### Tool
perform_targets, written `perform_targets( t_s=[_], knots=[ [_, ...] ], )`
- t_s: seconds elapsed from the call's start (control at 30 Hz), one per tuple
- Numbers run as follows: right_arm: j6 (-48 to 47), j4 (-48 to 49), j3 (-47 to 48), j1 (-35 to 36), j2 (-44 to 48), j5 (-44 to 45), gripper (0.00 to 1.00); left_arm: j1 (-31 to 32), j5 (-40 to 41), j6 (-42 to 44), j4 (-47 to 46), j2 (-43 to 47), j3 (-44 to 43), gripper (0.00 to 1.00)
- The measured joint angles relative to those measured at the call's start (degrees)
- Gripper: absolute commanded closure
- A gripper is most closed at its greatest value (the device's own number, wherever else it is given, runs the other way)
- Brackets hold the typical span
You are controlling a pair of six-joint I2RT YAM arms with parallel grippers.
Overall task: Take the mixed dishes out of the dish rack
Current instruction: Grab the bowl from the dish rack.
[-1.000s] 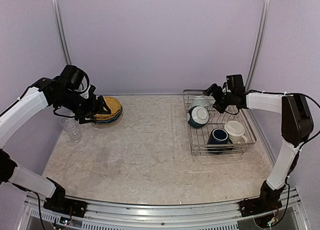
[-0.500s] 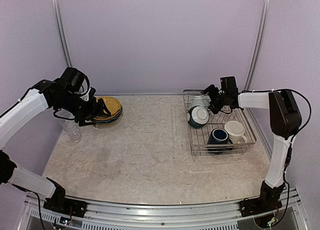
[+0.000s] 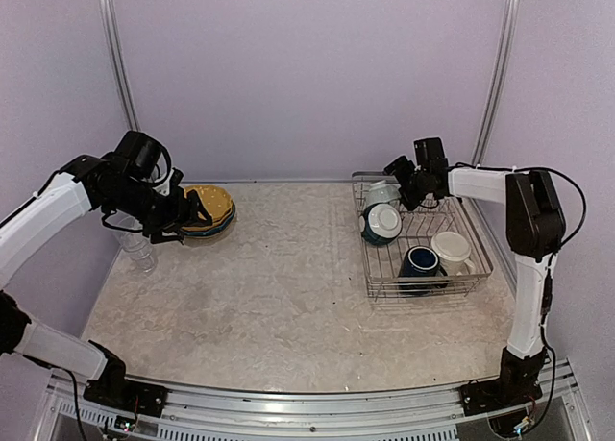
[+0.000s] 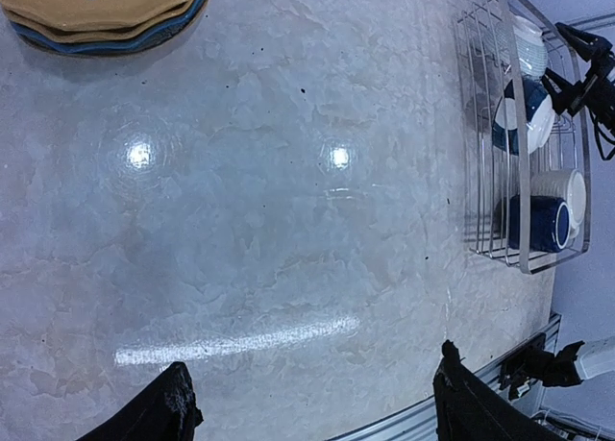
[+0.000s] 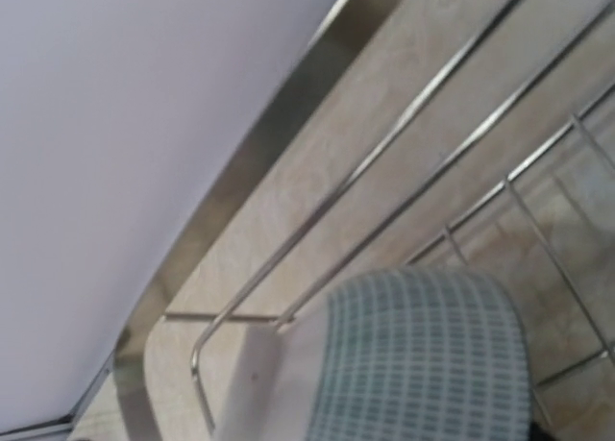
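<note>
The dish rack [image 3: 478, 267] stands at the right. It holds a pale checked cup [image 3: 382, 193] at its far left corner, a dark teal bowl with white inside [image 3: 381, 223], a navy mug [image 3: 420, 261] and a cream mug [image 3: 451, 248]. My right gripper [image 3: 393, 175] hovers over the checked cup with its fingers spread, and the cup shows at the bottom of the right wrist view [image 5: 423, 359], where my fingers do not show. My left gripper [image 3: 195, 210] is open and empty beside the stacked plates [image 3: 213, 208], its fingertips [image 4: 168, 410] above bare table. A clear glass [image 3: 140, 250] stands at the far left.
The rack also shows at the right edge of the left wrist view [image 4: 524, 172], and the plates show at its top left [image 4: 101, 4]. Walls close off the back and both sides. A metal rail [image 3: 317, 407] runs along the near edge.
My right gripper has moved left along the rack's far edge to above the checked cup. My left gripper has drawn back slightly from the plates.
</note>
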State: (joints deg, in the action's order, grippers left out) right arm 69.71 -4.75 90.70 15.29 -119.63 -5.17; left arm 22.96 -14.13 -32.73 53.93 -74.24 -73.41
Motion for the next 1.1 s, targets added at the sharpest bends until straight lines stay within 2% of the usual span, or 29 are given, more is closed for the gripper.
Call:
perform_targets(
  t_s=[0.3, 0.57, 0.87, 1.1],
  knots=[
    [-5.92, -11.1, 11.13, 1.16, -7.17, 4.92, 0.04, 0.02, -0.09, 0.02, -0.7, -0.09, 0.15, 0.18],
    [-9.09, -14.73, 13.81, 1.79, -8.09, 6.56, 0.02, 0.02, -0.57, -0.02, -1.68, -0.09, 1.33, 0.19],
    [-8.35, -12.09, 13.25, 1.79, -8.63, 4.39, 0.22, 0.02, -0.85, -0.02, -2.12, -0.09, 1.36, 0.18],
    [-6.86, -9.51, 10.88, 1.46, -6.95, 4.09, 0.42, 0.02, -0.85, -0.02, -2.12, -0.09, 1.38, 0.18]
  ],
)
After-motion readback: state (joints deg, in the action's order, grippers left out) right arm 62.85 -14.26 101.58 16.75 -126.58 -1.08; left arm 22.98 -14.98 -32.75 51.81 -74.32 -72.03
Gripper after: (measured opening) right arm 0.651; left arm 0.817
